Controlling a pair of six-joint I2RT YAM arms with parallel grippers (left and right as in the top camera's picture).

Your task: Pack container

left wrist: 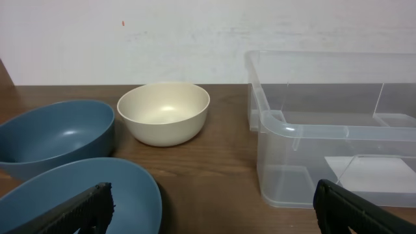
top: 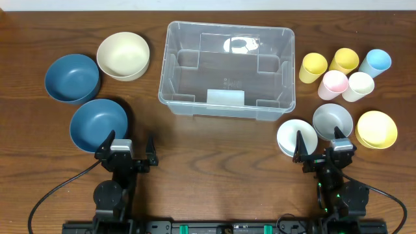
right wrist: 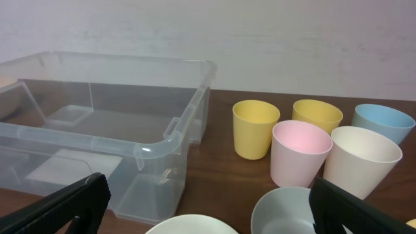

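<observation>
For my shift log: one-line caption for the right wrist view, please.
Empty clear container at left, five pastel cups at right, grey bowl and white bowl below.

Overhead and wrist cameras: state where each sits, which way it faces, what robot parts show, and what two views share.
Overhead: above the table, looking straight down at the container; left gripper and right gripper show at the near edge.
Left wrist: low behind the left gripper, facing the wall over blue bowls and cream bowl; its fingertips show.
Right wrist: low, facing the wall over the cups; its fingertips show.
Shared: both wrist views catch the container.
</observation>
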